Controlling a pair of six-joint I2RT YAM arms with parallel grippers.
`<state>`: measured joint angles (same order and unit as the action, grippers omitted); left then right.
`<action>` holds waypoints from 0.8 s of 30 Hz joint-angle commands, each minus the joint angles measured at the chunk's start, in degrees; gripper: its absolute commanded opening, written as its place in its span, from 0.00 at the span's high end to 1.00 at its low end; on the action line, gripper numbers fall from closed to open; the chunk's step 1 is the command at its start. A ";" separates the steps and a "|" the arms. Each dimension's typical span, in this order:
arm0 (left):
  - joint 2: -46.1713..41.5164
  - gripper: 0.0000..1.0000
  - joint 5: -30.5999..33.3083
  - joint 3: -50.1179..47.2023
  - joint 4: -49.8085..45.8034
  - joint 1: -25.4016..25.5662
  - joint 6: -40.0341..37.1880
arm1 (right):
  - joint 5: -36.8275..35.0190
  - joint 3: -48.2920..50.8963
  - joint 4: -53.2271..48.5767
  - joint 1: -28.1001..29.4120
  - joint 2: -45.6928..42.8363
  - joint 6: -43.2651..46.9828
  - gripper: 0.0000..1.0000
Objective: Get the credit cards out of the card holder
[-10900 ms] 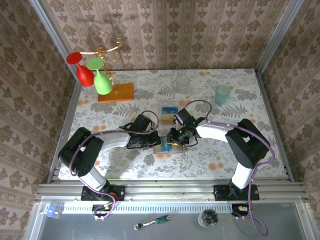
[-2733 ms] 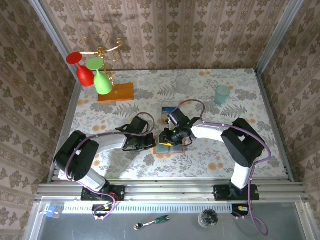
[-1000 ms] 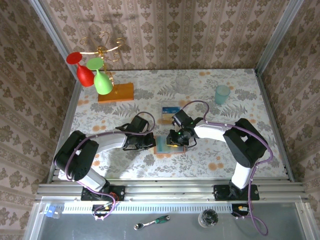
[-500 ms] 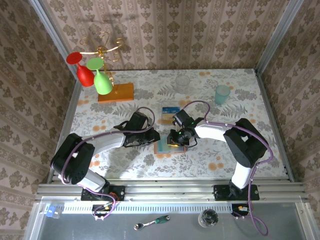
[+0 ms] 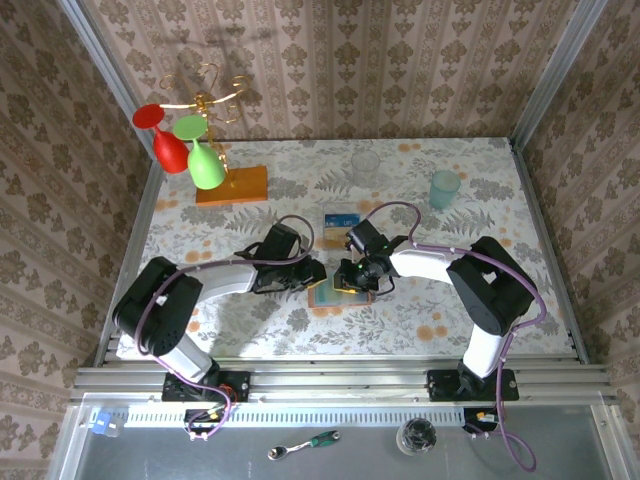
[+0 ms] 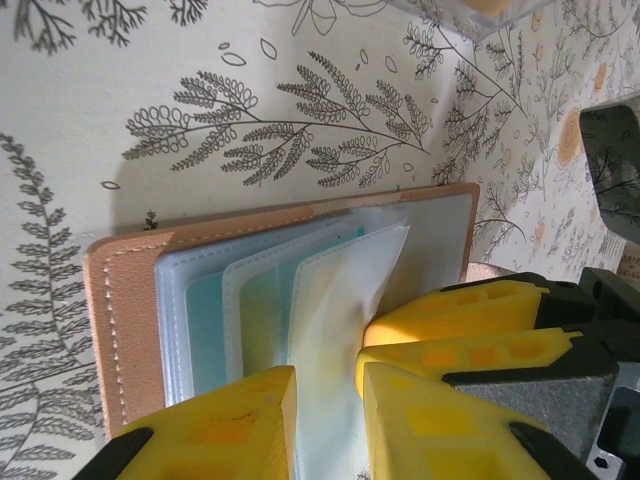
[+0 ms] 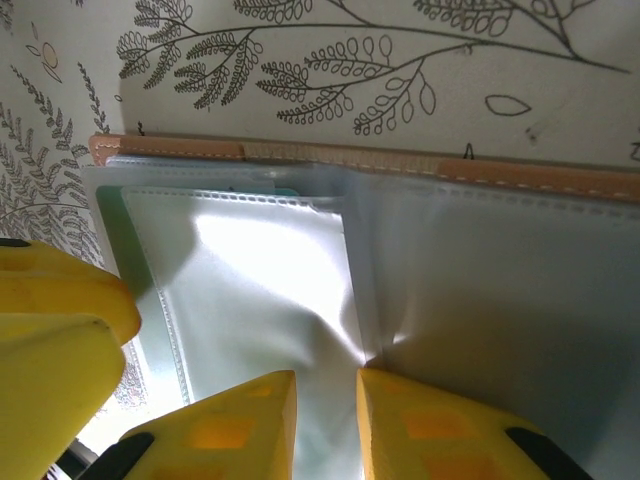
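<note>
- Left fingers (image 5: 314, 271) have slid in closer to the card holder (image 5: 336, 294) than half a second ago. The right fingers (image 5: 349, 274) have barely budged.
- Top view: the holder lies open mid-tabletop (image 5: 430, 320), long axis roughly left-right. The left fingers are at its left end and the right fingers are over its middle, so both arms are about equally near. One blue credit card (image 5: 341, 217) lies in a clear plastic tray just behind the holder.
- Left wrist: its fingers are only a narrow slit apart and a clear sleeve (image 6: 330, 290) runs into that slit. I can't tell if it's actually pinched. The holder sits straight ahead of the tips, and what looks like a teal card (image 6: 205, 320) shows through a sleeve. The right fingers touch the sleeves from the right.
- Right wrist: same story, a narrow slit with sleeve plastic at the tips, grip unclear. The leather edge runs across beyond the tips. I'd guess the pull has to follow the sleeve mouths, which I can't make out.
</note>
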<state>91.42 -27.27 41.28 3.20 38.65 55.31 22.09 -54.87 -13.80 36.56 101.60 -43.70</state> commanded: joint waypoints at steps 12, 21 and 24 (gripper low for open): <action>1.43 0.76 -0.48 -0.50 0.32 0.61 0.81 | 0.77 1.75 0.27 -0.34 -1.88 -0.51 0.75; 0.97 0.79 -1.38 0.16 1.97 0.81 1.99 | 1.31 1.87 1.06 -0.34 -4.73 -0.67 0.74; 0.36 0.80 -1.36 0.64 1.14 0.92 1.91 | 0.77 1.83 0.59 -0.34 -5.94 -0.70 0.74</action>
<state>92.66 -27.51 41.28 4.38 39.05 56.45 22.74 -53.71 -12.97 36.45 98.17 -43.75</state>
